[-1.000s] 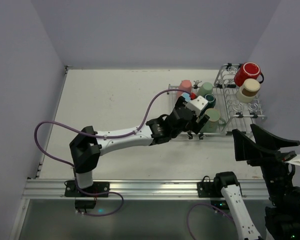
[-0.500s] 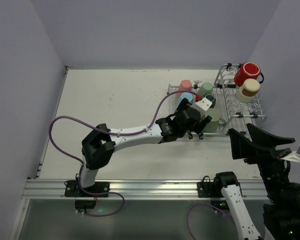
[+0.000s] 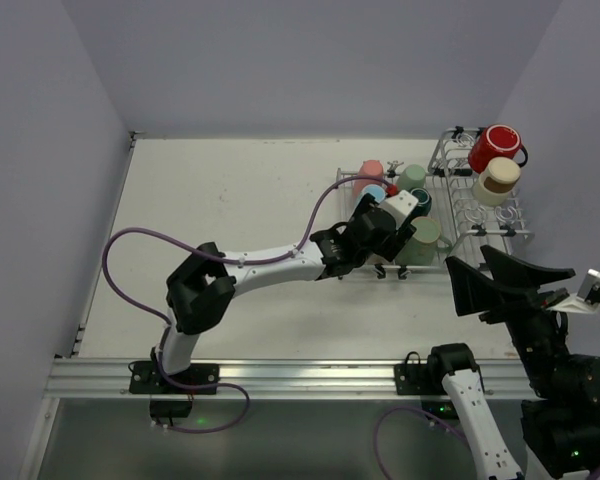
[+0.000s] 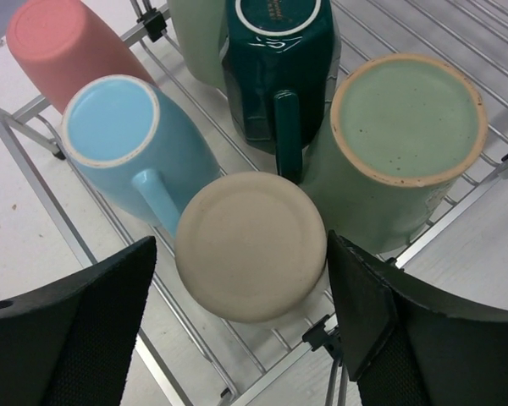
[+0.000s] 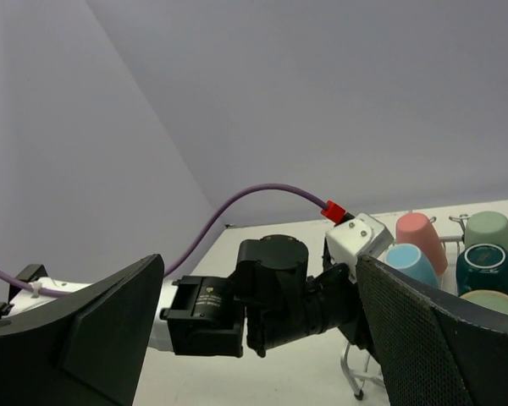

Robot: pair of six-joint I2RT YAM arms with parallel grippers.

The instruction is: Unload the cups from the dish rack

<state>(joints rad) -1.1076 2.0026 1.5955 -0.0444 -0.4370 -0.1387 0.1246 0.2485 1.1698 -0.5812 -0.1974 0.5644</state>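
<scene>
beige cup (image 4: 251,245) inverted, base up, left gripper (image 4: 241,258) wide astride it, right gripper (image 5: 258,296) wide

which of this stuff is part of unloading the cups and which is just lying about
Part of the job: dish rack, pink cup, light blue mug, beige cup, dark teal mug, sage green cup, pale green tumbler, red mug, cream mug, left gripper, open either side of the beige cup.

Just there: purple cable, table.
</scene>
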